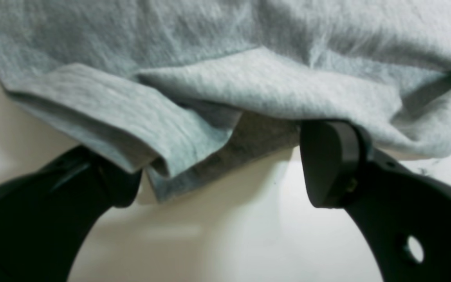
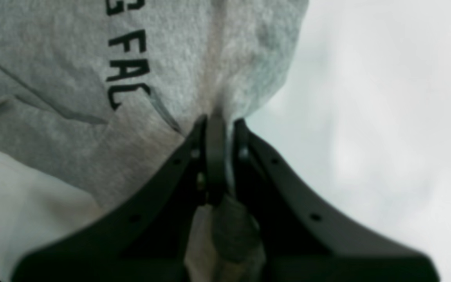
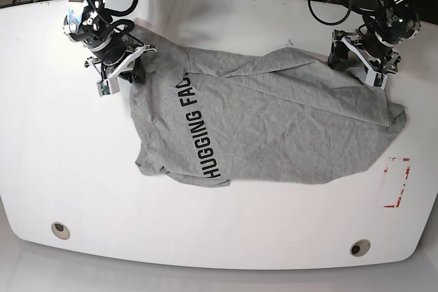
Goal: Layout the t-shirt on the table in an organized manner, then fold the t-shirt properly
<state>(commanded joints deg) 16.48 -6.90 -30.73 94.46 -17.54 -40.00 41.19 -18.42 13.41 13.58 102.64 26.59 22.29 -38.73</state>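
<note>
Left gripper [image 1: 225, 168] jaws apart w/ bare table [image 1: 217, 243] between and below them, only the t-shirt [image 1: 217, 90] edge bunched ahead blocks fwd travel.

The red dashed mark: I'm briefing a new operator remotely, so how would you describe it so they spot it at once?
Start from the white table and the grey t-shirt spread across its middle. Look just past the shirt's edge on the base view's right, near the table's rim, above a round grey grommet. The red dashed mark is a small upright rectangle outline, the only red thing on the tabletop.
</note>
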